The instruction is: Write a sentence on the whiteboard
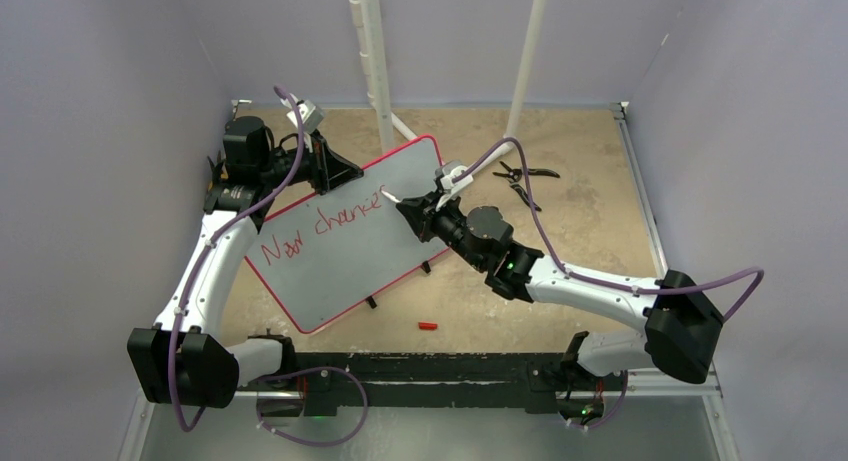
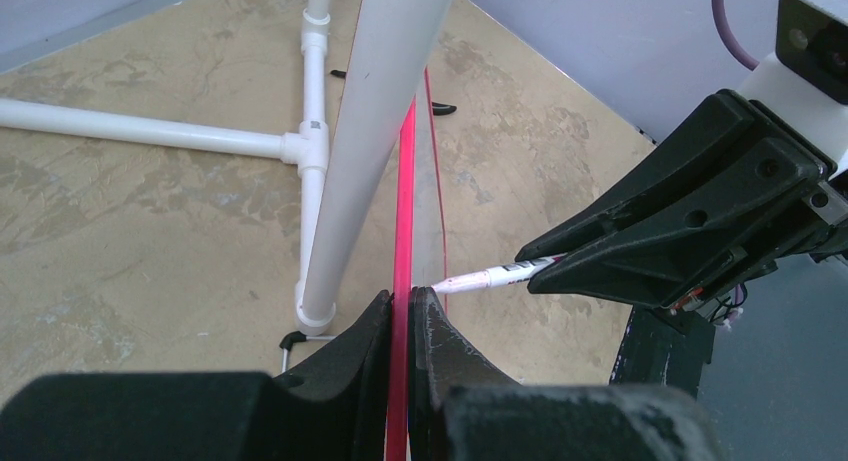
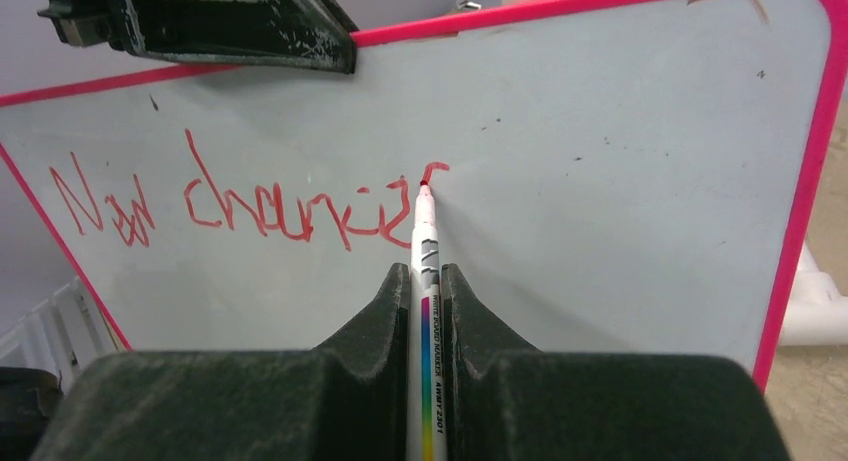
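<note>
Left hand (image 2: 400,303) clamps the board (image 3: 620,181) by its rim; right hand (image 3: 425,277), gripping the marker (image 3: 424,221), is at the "s" of "chances". Next, I judge, comes "to grow" beneath.

The red handwritten sentence (image 3: 250,206) on the whiteboard (image 3: 620,181) reads "New chance", then a last letter only partly formed. It runs in one line across the whiteboard's upper left part. The marker (image 3: 427,281) touching the whiteboard at that last letter bears small black print along its barrel: "WHITE BOARD MARKER", then a code too small to read with certainty.
</note>
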`<state>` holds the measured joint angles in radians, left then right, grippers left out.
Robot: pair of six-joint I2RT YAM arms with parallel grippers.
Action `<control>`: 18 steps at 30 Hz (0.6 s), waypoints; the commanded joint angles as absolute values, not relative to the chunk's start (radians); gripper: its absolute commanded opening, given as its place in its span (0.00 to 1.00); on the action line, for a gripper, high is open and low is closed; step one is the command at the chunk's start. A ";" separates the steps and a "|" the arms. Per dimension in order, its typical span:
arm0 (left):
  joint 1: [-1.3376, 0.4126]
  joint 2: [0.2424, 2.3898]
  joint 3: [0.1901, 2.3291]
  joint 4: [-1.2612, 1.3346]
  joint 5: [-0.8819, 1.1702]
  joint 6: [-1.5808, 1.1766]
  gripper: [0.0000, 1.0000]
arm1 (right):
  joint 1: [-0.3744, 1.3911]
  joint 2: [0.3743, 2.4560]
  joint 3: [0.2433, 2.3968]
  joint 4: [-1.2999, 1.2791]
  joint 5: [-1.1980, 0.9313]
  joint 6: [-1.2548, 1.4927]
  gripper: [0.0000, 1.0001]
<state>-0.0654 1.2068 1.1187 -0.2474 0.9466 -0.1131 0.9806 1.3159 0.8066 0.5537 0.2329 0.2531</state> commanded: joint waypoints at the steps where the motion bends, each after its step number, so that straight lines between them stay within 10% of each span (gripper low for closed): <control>1: -0.040 1.216 1.112 -0.208 0.888 -0.098 0.00 | 0.978 1.319 0.781 0.572 0.205 0.266 0.00; 18: -0.040 1.217 1.109 -0.206 0.888 -0.098 0.00 | 0.979 1.298 0.764 0.505 0.300 0.307 0.00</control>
